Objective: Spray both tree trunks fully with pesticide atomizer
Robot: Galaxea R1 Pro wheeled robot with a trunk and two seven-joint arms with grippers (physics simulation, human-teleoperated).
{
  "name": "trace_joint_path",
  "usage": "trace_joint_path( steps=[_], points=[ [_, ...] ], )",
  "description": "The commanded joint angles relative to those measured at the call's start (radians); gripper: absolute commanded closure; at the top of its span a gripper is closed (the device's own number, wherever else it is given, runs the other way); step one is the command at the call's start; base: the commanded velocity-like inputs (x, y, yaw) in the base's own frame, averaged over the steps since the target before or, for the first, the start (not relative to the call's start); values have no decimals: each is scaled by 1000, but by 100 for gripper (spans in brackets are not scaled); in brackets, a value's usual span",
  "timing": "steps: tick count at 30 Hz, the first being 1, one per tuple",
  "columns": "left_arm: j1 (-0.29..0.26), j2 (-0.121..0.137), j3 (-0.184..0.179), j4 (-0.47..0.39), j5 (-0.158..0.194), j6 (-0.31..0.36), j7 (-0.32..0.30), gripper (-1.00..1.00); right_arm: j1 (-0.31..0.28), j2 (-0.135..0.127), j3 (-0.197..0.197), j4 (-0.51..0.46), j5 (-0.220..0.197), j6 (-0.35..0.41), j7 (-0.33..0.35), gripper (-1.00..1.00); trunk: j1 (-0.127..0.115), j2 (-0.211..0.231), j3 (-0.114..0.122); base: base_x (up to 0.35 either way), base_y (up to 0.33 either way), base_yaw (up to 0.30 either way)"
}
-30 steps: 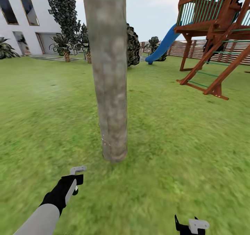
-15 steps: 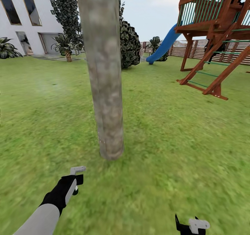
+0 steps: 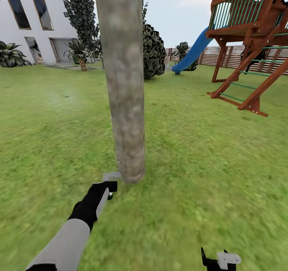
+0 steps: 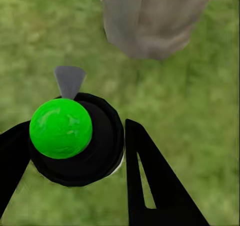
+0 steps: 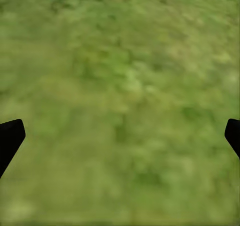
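- We see the pesticide atomizer [image 4: 75,141] clamped in our left end effector [image 3: 109,186]; in the left wrist view it is a dark round bottle between the two black fingers [image 4: 152,186], with a bright green ball on its near end and a grey nozzle pointing at the foot of the tree.
- In the head view our left end effector's pale grey bracket [image 3: 111,177] sits just beside the base of the tree trunk [image 3: 125,83], slightly to its left; we cannot tell whether they touch.
- The trunk is a thick, upright, mottled grey-beige column rising out of the grass lawn [image 3: 200,163].
- Our right end effector [image 3: 219,259] hangs low at the bottom edge of the head view, its black fingertips [image 5: 11,136] spread wide apart over bare grass, holding nothing.
- Further off stand a second tree [image 3: 82,11] with dark jagged foliage, a white house [image 3: 36,27] at the left, and palm-like plants [image 3: 80,53] near it.
- To the right are a red-brown wooden play tower [image 3: 252,43] with a blue slide [image 3: 194,51], and a slatted fence [image 3: 236,55] behind.
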Motion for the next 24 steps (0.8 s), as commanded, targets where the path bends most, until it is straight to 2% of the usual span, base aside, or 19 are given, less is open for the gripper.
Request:
trace_joint_path(
  steps=[1, 3, 5, 6, 8, 11, 12, 13, 15, 16, 18, 20, 22, 24],
  points=[
    [-1, 4, 1, -23, 3, 10, 0, 100, 0, 0, 0, 0, 1, 0, 0, -100, 0, 0, 0, 0, 0, 0],
    [-15, 9, 4, -68, 3, 76, -2, 100, 0, 0, 0, 0, 0, 0, 0, -100, 0, 0, 0, 0, 0, 0],
    [-19, 2, -1, -112, 3, 112, -4, 100, 0, 0, 0, 0, 0, 1, 0, -100, 0, 0, 0, 0, 0, 0],
    [-18, -3, -18, -118, 3, 116, -12, 100, 0, 0, 0, 0, 0, 1, 0, -100, 0, 0, 0, 0, 0, -131],
    [-12, -5, -73, -122, 4, 119, -68, 100, 0, 0, 0, 0, 0, 2, 0, -100, 0, 0, 0, 0, 0, -239],
    [-9, 8, -85, -124, 2, 121, -116, 100, 0, 0, 0, 0, 0, 2, 0, -100, 0, 0, 0, 0, 0, -64],
    [-10, 19, -73, -124, 1, 121, -117, 100, 0, 0, 0, 0, 0, 2, 0, -100, 0, 0, 0, 0, 0, -6],
    [-11, 47, -34, -124, 2, 121, -119, 100, 0, 0, 0, 0, 0, 2, 0, -100, 0, 0, 0, 0, 0, -3],
    [-11, 88, 25, -124, 2, 122, -121, 100, 0, 0, 0, 0, 0, 2, 0, -100, 0, 0, 0, 0, 0, -1],
    [-9, 87, 25, -124, -1, 122, -121, 100, 0, 0, 0, 0, 0, 2, 0, -100, 0, 0, 0, 0, 0, 0],
    [-8, 84, -17, -124, -3, 123, -120, 100, 0, 0, 0, 0, 0, 2, 0, -100, 0, 0, 0, -5, 0, 0],
    [-7, 76, -92, -124, 1, 127, -118, 100, 0, 0, 0, 0, 0, 2, 0, -100, 0, 0, 0, -186, 0, 0],
    [-13, 57, -113, -126, 2, 130, -118, 100, 0, 0, 0, 0, 0, 2, 0, -100, 0, 0, 0, -296, 0, 0],
    [-20, 36, -117, -145, 4, 132, -120, 100, 0, 0, 0, 0, 0, 2, 0, -100, 0, 0, 0, -107, 0, 0]
  ],
)
